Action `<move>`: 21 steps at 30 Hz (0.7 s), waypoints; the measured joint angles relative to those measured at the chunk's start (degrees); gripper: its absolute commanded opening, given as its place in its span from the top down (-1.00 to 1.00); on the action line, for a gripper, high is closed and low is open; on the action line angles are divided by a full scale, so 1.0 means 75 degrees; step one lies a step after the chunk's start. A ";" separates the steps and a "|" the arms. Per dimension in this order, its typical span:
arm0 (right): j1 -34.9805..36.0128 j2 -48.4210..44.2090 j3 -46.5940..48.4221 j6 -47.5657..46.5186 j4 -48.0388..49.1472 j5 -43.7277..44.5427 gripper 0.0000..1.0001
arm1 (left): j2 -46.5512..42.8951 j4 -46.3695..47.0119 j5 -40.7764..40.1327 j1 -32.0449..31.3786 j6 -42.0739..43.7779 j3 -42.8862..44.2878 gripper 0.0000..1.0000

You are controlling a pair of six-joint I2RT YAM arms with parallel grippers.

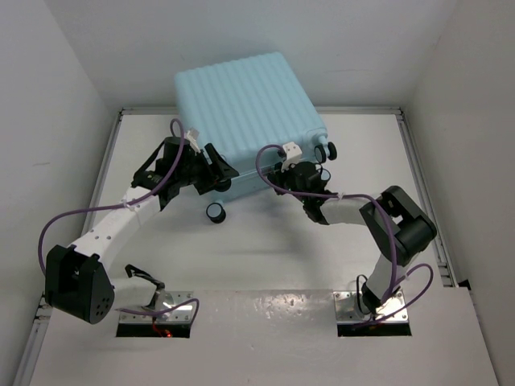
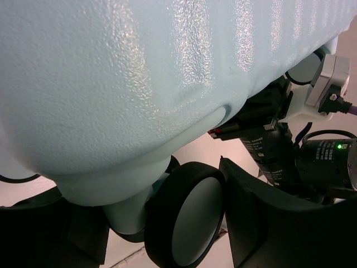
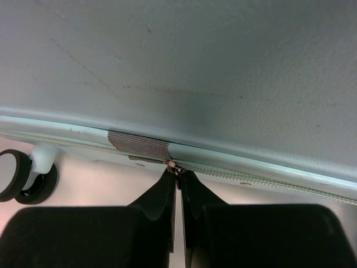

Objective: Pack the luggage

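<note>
Risks first: the right fingers (image 3: 139,223) are closed to a thin slit on the zip pull (image 3: 175,166), with little metal to hold; a sideways drag could slip the pull free, or jam it at the grey fabric tab (image 3: 136,144) just to its left. The luggage (image 1: 249,112) lies flat, not on its castors, so any hard tug along the zip track (image 3: 268,180) could slide or swing it on the worktop (image 1: 265,249) unless it is braced. The 2 arms work close together at the near side; a long sweep by either could bring them into contact.

Left fingers (image 2: 262,223): spread wide on either side of 1 black wheel (image 2: 187,220) and its mount; the right-hand finger looks to touch the tyre; clamped or merely straddling, I cannot tell.

Position: luggage lies closed at far centre of the worktop, ribbed shell up, its far side toward the back wall. Left fingers sit at its near-left corner, low, under the curve of the shell. Right fingers sit against its near side, toward the right, tips at the seam where the zip runs; shell directly above them in the right wrist view. Whether the zip is already run closed there, I cannot tell.
</note>
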 measured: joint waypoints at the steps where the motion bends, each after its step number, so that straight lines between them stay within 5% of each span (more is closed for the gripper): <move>1: 0.0000 0.0003 0.0009 0.0006 -0.0012 0.0015 0.89 | 0.0000 0.0000 0.0000 0.0000 -0.0003 0.0000 1.00; 21: -0.0437 -0.0641 -0.0254 0.0294 -0.0676 0.0775 1.00 | 0.0000 -0.0172 0.0207 0.0251 0.0052 0.0026 1.00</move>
